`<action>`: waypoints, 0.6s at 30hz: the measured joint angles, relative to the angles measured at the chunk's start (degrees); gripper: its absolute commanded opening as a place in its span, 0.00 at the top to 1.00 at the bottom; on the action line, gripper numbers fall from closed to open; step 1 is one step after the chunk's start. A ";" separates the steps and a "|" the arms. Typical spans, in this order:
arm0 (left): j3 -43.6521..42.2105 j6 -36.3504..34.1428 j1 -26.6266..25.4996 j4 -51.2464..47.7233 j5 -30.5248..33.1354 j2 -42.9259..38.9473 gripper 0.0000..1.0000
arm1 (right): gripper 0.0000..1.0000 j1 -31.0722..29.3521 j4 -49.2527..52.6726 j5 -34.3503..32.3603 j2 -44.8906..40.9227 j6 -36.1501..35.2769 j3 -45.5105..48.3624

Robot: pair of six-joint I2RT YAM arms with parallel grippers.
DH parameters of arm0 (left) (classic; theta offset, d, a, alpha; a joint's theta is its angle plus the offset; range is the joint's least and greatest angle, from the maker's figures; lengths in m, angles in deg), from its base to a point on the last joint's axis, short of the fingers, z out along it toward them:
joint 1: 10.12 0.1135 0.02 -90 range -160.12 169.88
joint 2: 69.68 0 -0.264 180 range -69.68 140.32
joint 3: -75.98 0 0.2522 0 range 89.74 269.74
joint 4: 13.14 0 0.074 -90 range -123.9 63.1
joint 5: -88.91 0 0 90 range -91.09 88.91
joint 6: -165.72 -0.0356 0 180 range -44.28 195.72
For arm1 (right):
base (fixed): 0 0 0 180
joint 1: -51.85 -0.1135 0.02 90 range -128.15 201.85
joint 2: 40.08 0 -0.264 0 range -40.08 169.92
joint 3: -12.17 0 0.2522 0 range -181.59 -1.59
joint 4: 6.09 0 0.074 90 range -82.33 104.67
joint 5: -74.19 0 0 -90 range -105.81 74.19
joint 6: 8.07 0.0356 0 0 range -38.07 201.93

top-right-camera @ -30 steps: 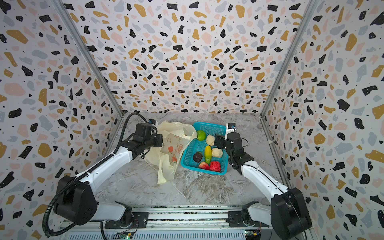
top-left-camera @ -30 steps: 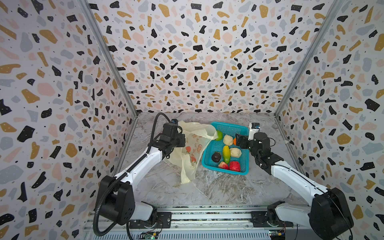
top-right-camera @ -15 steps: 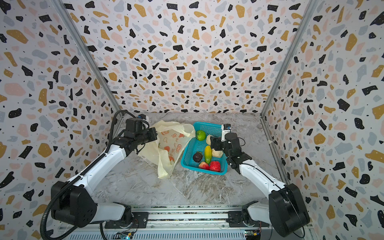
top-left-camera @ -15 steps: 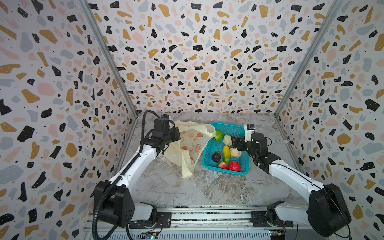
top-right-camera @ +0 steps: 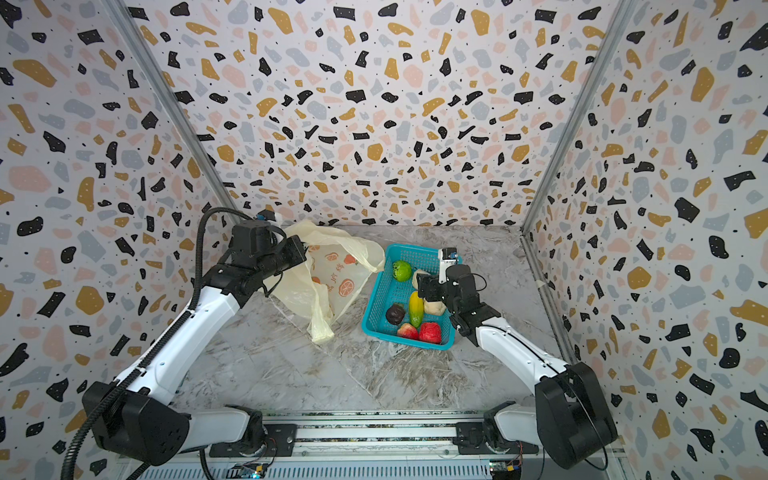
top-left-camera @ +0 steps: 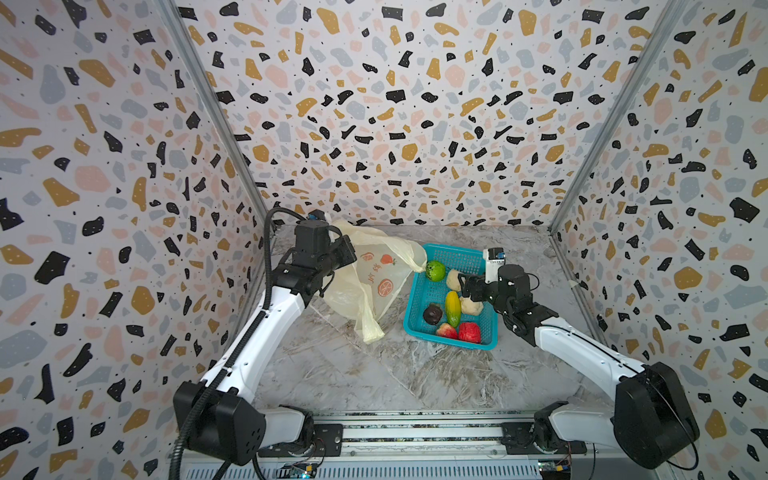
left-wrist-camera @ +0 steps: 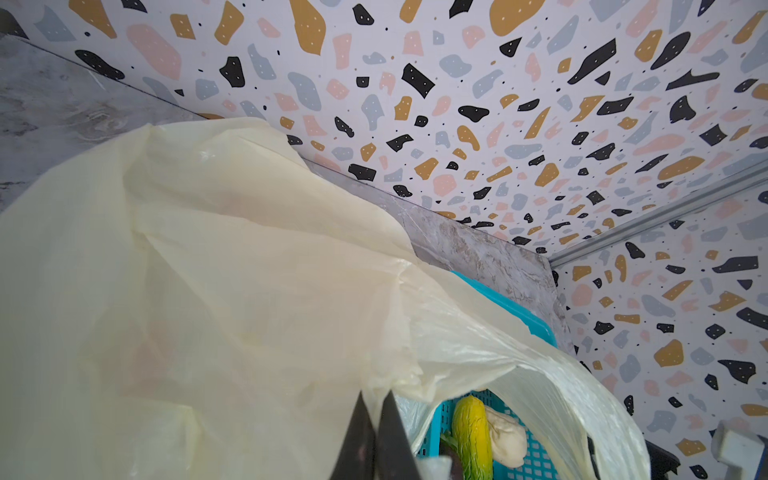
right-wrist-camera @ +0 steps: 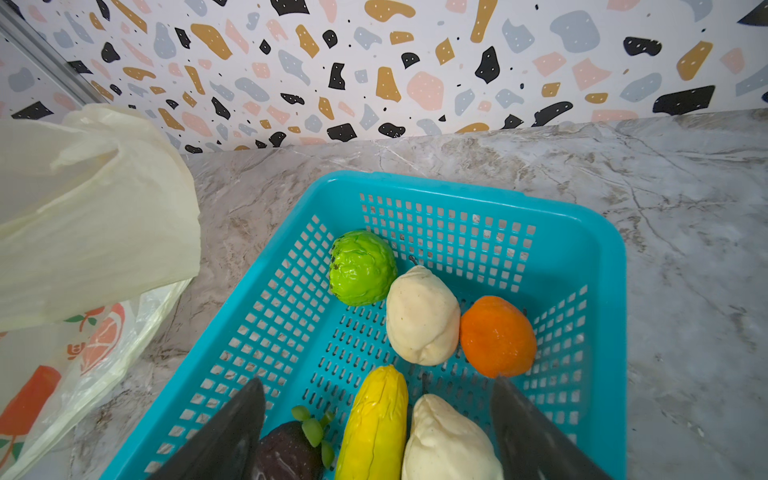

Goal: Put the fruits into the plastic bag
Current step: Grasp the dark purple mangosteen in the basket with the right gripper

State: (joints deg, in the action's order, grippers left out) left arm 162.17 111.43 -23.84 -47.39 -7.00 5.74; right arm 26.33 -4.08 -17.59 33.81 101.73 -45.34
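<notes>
The fruits point(right-wrist-camera: 422, 316) all lie in the basket point(right-wrist-camera: 582, 232), none yet in the plastic bag point(top-left-camera: 374, 274) just beside it. My left hand point(left-wrist-camera: 376, 415) pinches the bag's edge and holds it up, presumably to open its mouth toward the basket. My right hand point(right-wrist-camera: 376, 384) hangs wide over the fruits, ready to pick.

Teal basket point(right-wrist-camera: 577, 241), pale-yellow bag point(top-left-camera: 365, 286)
Fruits point(right-wrist-camera: 422, 316) in green, cream, orange, yellow, dark purple, red; terrazzo-speckled walls point(top-left-camera: 415, 104), grey marbled table point(top-left-camera: 374, 374)

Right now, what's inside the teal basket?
Teal basket: green fruit, two cream lumps, orange, yellow mango, dark fruit, two red fruits. Right gripper hides orange in both top views.
</notes>
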 measured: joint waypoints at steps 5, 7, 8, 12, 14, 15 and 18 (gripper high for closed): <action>-0.72 5.53 1.70 1.79 -1.20 0.07 1.00 | 0.18 -5.66 3.23 0.83 7.21 -1.11 -6.03; -2.08 8.39 2.93 4.00 -2.82 0.07 1.00 | 0.20 -7.28 4.79 2.84 10.86 -1.27 -8.63; -3.10 10.14 3.63 5.16 -3.67 0.07 1.00 | 0.21 -8.02 5.75 4.09 12.72 -1.25 -9.81; -5.97 14.93 5.27 6.99 -5.95 0.22 1.00 | 0.23 -9.16 9.49 8.02 18.95 -0.83 -12.52; -7.06 16.65 5.75 7.56 -6.91 0.24 1.00 | 0.23 -9.99 11.87 8.70 21.20 -0.59 -12.98; -7.50 17.40 5.86 7.89 -7.30 0.24 1.00 | 0.23 -10.34 12.83 8.76 21.88 -0.55 -13.00; -9.11 19.43 6.27 9.75 -8.68 0.24 1.00 | 0.23 -11.87 16.63 8.52 23.34 -0.09 -13.75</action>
State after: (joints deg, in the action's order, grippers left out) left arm 153.05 130.86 -17.56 -37.64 -15.68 5.98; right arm 14.46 12.55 -9.07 57.15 101.64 -59.09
